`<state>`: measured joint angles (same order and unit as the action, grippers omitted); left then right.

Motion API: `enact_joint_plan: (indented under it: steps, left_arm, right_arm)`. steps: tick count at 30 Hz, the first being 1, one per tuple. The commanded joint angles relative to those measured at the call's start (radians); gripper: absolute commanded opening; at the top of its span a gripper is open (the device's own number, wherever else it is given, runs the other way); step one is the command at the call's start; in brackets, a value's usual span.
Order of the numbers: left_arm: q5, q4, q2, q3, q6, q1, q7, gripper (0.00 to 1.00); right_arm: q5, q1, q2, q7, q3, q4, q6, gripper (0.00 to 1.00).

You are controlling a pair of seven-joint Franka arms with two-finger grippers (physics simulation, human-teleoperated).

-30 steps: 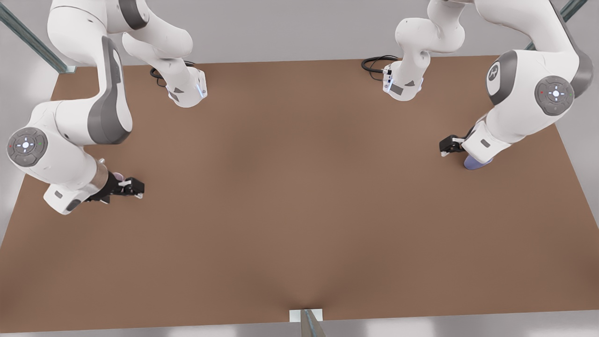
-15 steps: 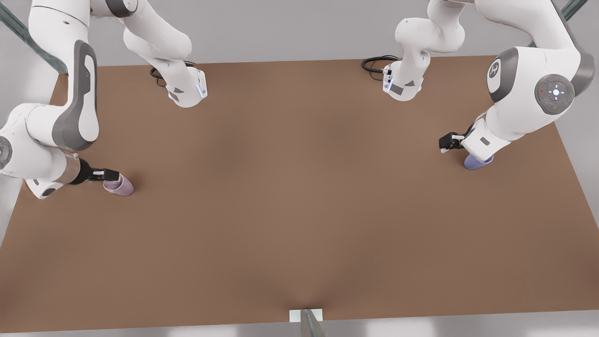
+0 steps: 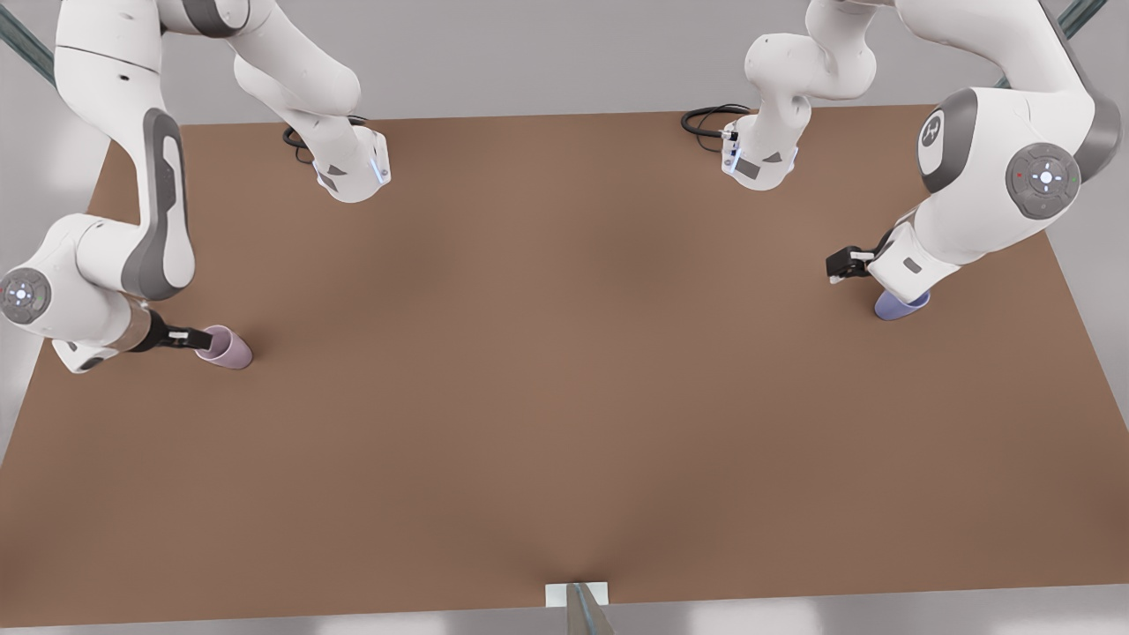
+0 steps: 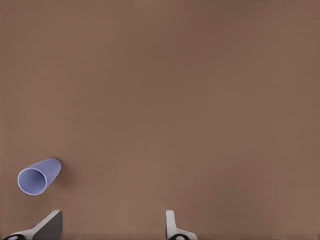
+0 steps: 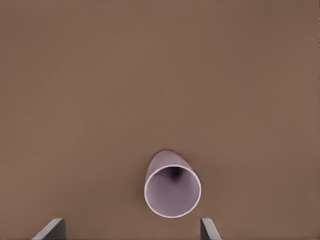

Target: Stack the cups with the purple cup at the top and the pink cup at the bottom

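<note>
The pink cup (image 3: 227, 348) stands on the brown table (image 3: 564, 370) at the front view's left, its mouth (image 5: 173, 191) facing the right wrist camera. My right gripper (image 3: 187, 336) hovers just beside it, toward the table's left edge. Its fingers (image 5: 210, 229) are open, and the cup lies ahead of the gap between them. The purple cup (image 3: 900, 306) sits at the front view's right, partly hidden under the other arm's wrist. In the left wrist view the purple cup (image 4: 39, 176) lies off to one side of my open left gripper (image 4: 111, 227), outside its fingers.
Both arm bases (image 3: 353, 168) (image 3: 758, 159) stand at the table's far edge with black cables beside them. A metal post (image 3: 582, 608) rises at the middle of the near edge. Bare brown tabletop spans the space between the two cups.
My right gripper pulled back toward the front view's left, uncovering the pink cup, which now stands in the open. The left arm over the purple cup barely shifted.
</note>
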<state>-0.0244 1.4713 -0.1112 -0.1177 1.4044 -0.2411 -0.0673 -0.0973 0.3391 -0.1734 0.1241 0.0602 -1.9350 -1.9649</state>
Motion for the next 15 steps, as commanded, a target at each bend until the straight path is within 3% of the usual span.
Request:
enact_joint_plan:
  steps: [1,15]
  left_arm:
    - [0.001,0.000,0.001,0.000,-0.009,0.000,-0.006,1.00]
    - [0.001,-0.002,0.002,0.000,-0.024,0.000,-0.006,1.00]
  right_arm:
    - [0.002,0.001,-0.021,0.060,0.000,0.002,-0.034,1.00]
    - [0.053,0.101,-0.127,0.178,0.000,-0.029,-0.042,1.00]
